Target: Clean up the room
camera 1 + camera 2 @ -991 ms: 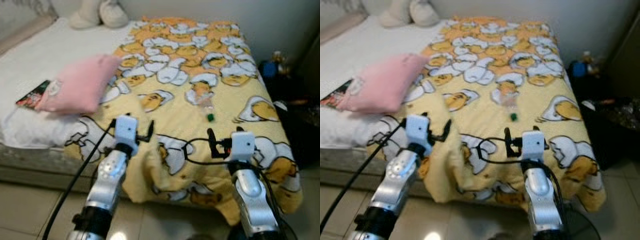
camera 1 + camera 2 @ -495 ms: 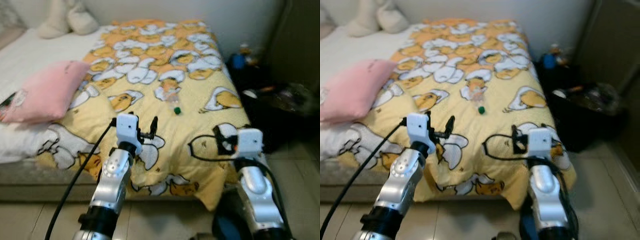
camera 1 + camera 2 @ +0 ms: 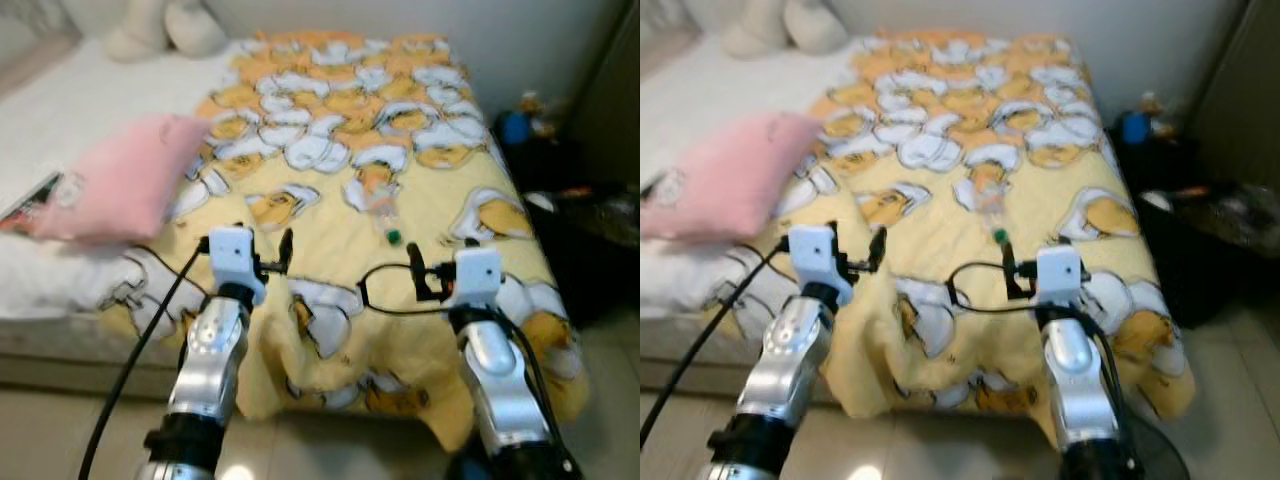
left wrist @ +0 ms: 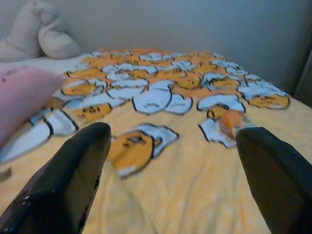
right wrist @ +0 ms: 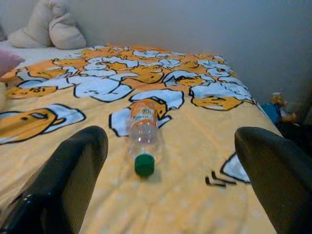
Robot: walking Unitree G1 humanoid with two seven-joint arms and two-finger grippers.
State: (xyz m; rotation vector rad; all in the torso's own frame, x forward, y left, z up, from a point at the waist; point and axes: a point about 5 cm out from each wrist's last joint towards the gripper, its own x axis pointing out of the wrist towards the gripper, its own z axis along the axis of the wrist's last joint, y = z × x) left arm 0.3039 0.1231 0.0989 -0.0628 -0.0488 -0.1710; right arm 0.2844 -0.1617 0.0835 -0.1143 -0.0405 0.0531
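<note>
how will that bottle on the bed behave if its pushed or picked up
The bottle lies on its side on the soft quilt, so it would probably roll. It looks clear and empty, so likely light, and thin plastic may dent under the fingers.

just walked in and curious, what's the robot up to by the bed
The robot stands at the foot of a bed covered by a yellow blanket with a cartoon egg print. Both arms are raised over the blanket's near edge, left gripper and right gripper open and holding nothing. A clear plastic bottle with a green cap lies on its side on the blanket, straight ahead of the right gripper. A pink pillow sits on the white sheet to the left. Nothing has been picked up yet.
</note>
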